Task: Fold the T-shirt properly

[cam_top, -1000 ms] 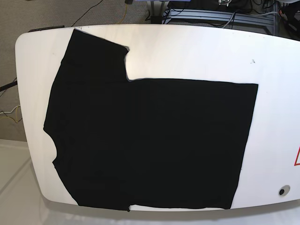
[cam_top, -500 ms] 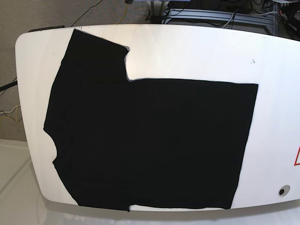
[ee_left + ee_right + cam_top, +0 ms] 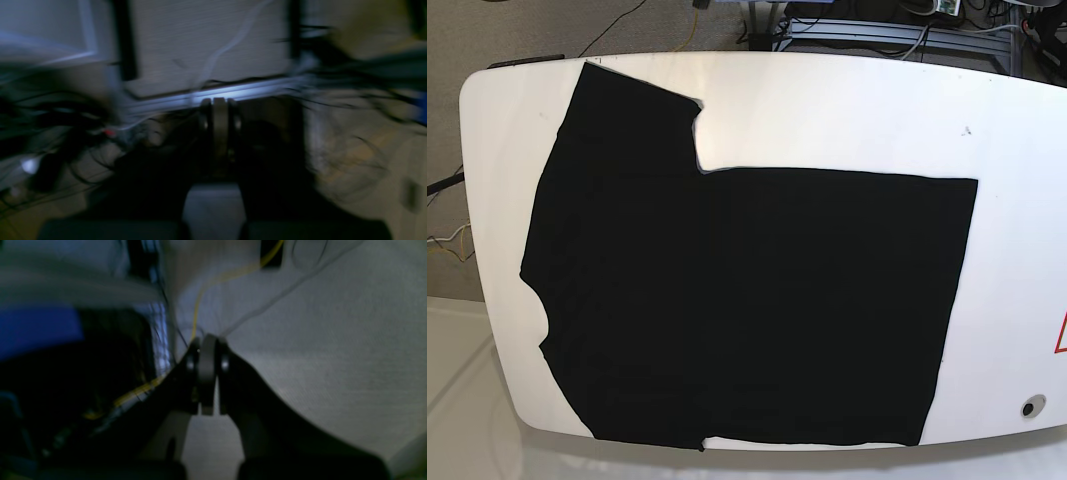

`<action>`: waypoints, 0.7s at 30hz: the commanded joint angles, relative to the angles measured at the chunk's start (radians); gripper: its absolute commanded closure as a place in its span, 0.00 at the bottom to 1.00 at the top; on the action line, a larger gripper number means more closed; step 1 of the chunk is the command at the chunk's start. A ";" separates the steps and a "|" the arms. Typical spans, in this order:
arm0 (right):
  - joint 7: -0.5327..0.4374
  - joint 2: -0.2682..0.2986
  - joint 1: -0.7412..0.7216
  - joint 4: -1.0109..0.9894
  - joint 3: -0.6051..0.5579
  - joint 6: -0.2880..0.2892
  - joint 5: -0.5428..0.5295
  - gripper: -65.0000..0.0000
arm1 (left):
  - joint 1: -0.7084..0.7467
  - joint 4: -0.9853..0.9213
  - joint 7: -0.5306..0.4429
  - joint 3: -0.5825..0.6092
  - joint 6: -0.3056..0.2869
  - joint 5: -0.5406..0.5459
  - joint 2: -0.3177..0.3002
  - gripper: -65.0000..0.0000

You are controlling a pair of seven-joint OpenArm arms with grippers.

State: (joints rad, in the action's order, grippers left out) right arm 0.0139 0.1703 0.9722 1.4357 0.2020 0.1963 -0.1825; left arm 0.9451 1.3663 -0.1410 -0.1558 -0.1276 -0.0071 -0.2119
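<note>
The black T-shirt (image 3: pixel 747 300) lies flat on the white table (image 3: pixel 847 110), spanning most of it, one sleeve reaching toward the far left corner. Only a small piece of one arm shows in the base view, at the top edge. In the left wrist view my left gripper (image 3: pixel 219 115) is shut with nothing between its fingers, facing floor, cables and a metal rail. Blurred floor fills the right wrist view, where my right gripper (image 3: pixel 206 356) is shut and empty. The T-shirt does not show in either wrist view.
Cables and a metal frame (image 3: pixel 877 35) lie on the floor beyond the table's far edge. A yellow cable (image 3: pixel 200 296) runs across the floor. A red triangle mark (image 3: pixel 1061 335) and a small round hole (image 3: pixel 1030 408) sit near the table's right edge.
</note>
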 commanded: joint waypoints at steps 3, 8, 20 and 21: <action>-0.036 0.006 0.097 0.181 0.052 0.000 -0.047 1.00 | 0.070 0.146 -0.033 -0.041 0.004 0.012 0.006 1.00; -0.029 0.007 0.127 0.268 0.057 -0.018 -0.044 1.00 | 0.090 0.204 -0.016 -0.055 0.011 0.026 0.014 1.00; 0.029 -0.018 0.144 0.490 0.016 -0.020 -0.029 1.00 | 0.182 0.426 0.015 -0.071 0.027 0.023 0.030 1.00; 0.042 -0.021 0.144 0.506 0.013 -0.019 -0.029 1.00 | 0.189 0.449 0.018 -0.071 0.027 0.023 0.030 1.00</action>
State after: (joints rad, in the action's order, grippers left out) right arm 0.0620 0.1555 1.0954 1.9030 0.2184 0.1692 -0.2070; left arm 1.1088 1.7649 -0.0952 -0.2207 -0.1059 0.0135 -0.1730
